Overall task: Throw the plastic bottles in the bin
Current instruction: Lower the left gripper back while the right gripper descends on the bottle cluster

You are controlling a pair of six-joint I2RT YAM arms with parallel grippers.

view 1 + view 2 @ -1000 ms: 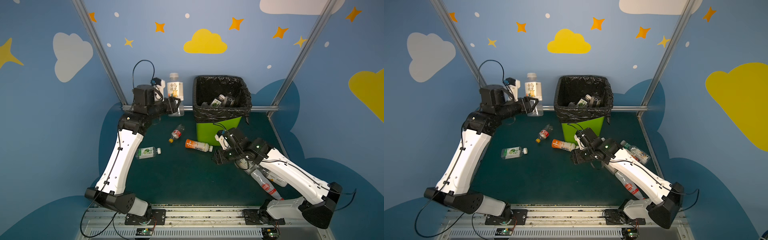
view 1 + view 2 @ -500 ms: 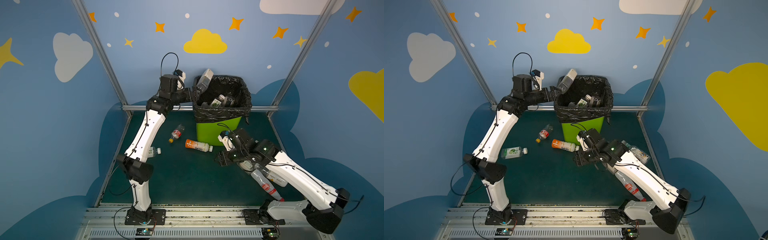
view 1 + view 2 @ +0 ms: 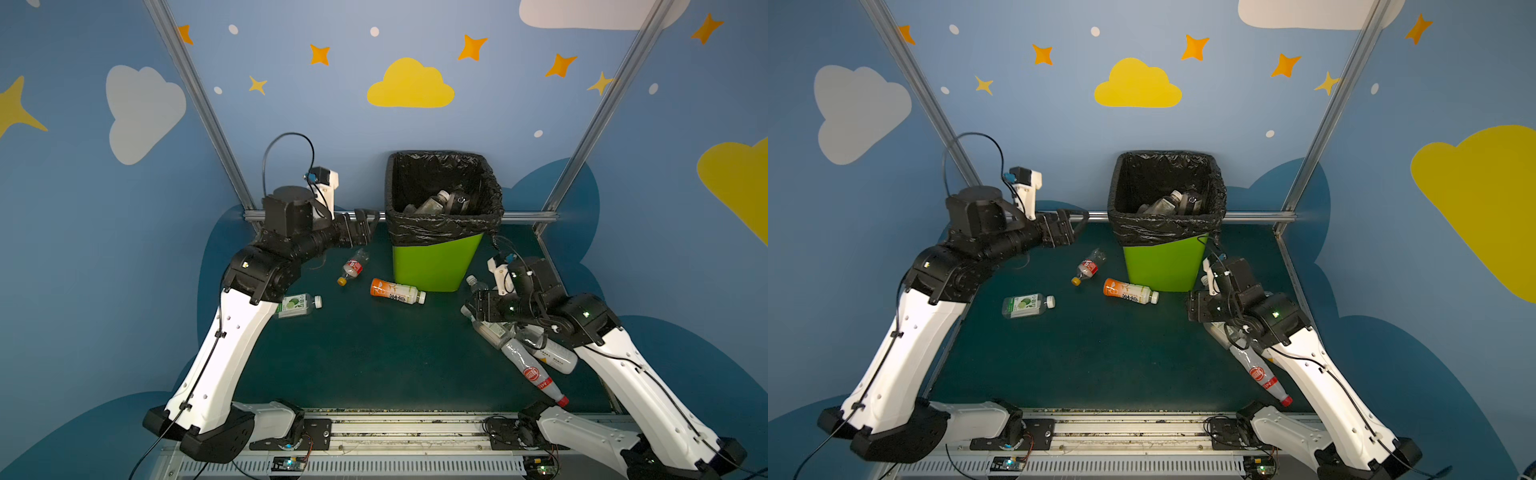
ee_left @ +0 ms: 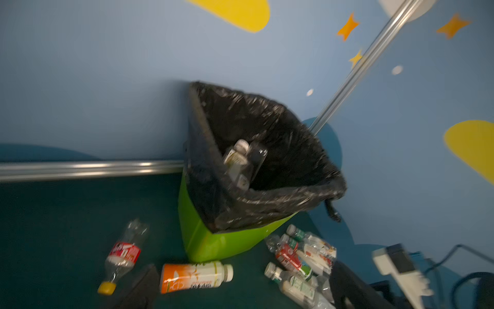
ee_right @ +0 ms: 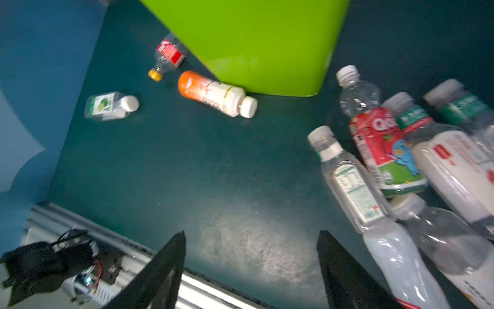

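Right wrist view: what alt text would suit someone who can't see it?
The right gripper, jaws open and empty, hangs over a dark green table beside a heap of plastic bottles. Three more bottles lie scattered near the lime-green bin.

Upright lime-green bin (image 3: 432, 266), bottles (image 3: 432, 203) inside; other plastic bottles (image 3: 397, 291) flat on both sides.

Right wrist view: clear plastic bottle with a red-and-green cartoon label (image 5: 385, 149) carries white letters "Qo"; the rest of the word is hidden. Print on the other bottles (image 5: 355, 192) is too blurred to read.
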